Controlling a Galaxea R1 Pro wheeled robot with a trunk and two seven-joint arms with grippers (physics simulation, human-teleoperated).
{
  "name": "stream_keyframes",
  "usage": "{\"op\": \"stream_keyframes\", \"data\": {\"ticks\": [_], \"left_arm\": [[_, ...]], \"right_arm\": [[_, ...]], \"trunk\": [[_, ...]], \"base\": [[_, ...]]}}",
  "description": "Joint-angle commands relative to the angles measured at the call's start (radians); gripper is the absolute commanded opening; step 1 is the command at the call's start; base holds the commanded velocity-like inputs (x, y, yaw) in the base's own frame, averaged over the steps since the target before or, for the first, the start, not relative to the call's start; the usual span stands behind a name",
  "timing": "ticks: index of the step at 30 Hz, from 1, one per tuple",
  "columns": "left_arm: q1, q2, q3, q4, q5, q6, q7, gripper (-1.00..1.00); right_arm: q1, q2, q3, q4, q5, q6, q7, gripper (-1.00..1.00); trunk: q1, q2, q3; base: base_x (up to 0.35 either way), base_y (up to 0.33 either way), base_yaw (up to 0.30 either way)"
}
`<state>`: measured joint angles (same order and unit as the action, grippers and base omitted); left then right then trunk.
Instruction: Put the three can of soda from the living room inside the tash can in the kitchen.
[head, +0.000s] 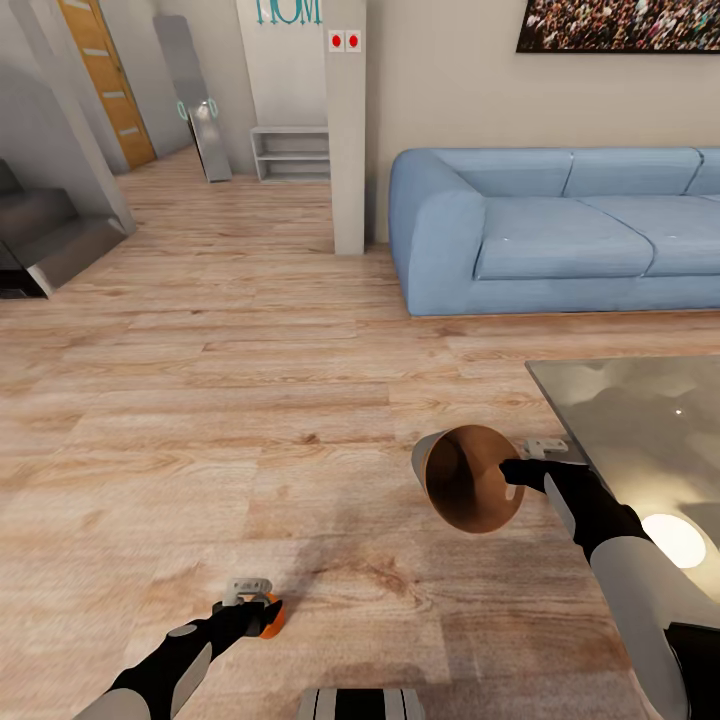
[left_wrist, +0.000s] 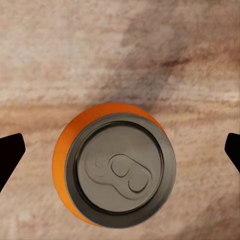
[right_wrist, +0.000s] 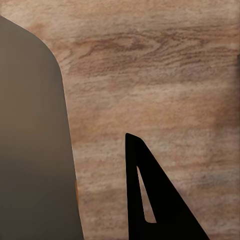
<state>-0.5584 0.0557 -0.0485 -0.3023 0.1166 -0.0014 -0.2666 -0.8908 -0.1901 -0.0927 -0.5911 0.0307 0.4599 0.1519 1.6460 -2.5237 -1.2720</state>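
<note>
One orange can (left_wrist: 114, 165) — between spread left end effector (left_wrist: 120, 150) fingertips.

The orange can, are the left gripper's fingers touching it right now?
Apart. In the left wrist view the orange can stands on the wood floor with bare floor showing between it and each dark finger of the left gripper.

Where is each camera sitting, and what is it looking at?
Head view: up on the robot's head, looking down at the wood floor, blue sofa and both arms.
Left wrist view: above the left end effector, looking straight down on the orange can; dark fingertips at the edges.
Right wrist view: beside the trash can, with one dark finger.
Head and left wrist views share the orange can.
</note>
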Motion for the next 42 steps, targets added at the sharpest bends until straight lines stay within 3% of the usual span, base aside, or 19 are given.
{"op": "stream_keyframes", "data": {"ticks": [1,12,24,42], "left_arm": [[0.000,0.000,0.000,0.000,0.000,0.000,0.000,1.00],[0.000,-0.001,0.000,0.000,0.000,0.000,0.000,1.00],[0.000,-0.004,0.000,0.000,0.000,0.000,0.000,1.00],[-0.001,-0.010,0.000,0.000,0.001,0.000,0.000,1.00]], "right_arm": [[0.000,0.000,-0.001,-0.001,-0.008,0.000,0.000,-1.00],[-0.003,-0.006,-0.005,-0.041,-0.010,0.006,0.001,-1.00],[-0.037,-0.004,-0.004,-0.151,-0.009,0.143,0.001,-1.00],[-0.074,-0.002,-0.002,-0.170,-0.008,0.194,0.001,-1.00]], "trunk": [[0.000,0.000,0.000],[0.000,0.000,0.000],[0.000,0.000,0.000],[-0.001,0.000,0.008]], "base": [[0.000,0.000,0.000],[0.000,0.000,0.000],[0.000,0.000,0.000],[0.000,0.000,0.000]]}}
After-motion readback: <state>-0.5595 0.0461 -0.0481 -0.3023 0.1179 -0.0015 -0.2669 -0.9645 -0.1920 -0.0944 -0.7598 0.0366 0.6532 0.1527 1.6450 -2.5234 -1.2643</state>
